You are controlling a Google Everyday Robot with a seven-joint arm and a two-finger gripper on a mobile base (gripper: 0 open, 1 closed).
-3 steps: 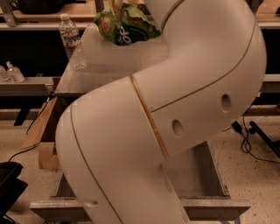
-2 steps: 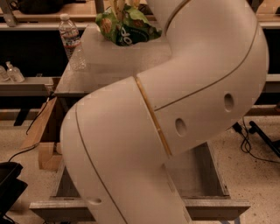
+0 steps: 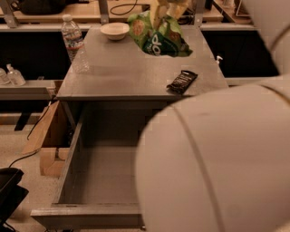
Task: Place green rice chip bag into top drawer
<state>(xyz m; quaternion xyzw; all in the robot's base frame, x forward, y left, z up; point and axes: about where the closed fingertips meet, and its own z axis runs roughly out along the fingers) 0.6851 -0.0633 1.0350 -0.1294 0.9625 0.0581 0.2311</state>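
— What has changed since a second ago?

— Nearest us, the arm [image 3: 217, 163] has swung aside. It filled about half the view then; now its white shell takes up only the lower right corner and the right edge.

— So what has that uncovered?

— The top drawer [image 3: 90, 213], first. It stands pulled out toward us under the tabletop [image 3: 122, 72], and its grey floor and left wall show, while its right part is behind the arm. Beyond it, most of the tabletop is in view, with a black packet [image 3: 182, 81] lying near the front right edge.

— And further back?

— The water bottle [image 3: 72, 38] stands upright at the left edge where it stood before. A white bowl [image 3: 114, 31] shows at the far side, where the bag covered it earlier.

— Where is the green rice chip bag [image 3: 158, 36] now?

— Over the far part of the tabletop, just right of the bowl and well back from the drawer. It has shifted right since the earlier views.

— And the hand [image 3: 165, 17]?

— At the very top of the view, reaching down from above. Its pale fingers [image 3: 156, 11] are clamped on the crumpled top of the bag, which hangs below them. Whether the bag's bottom touches the tabletop I cannot tell.
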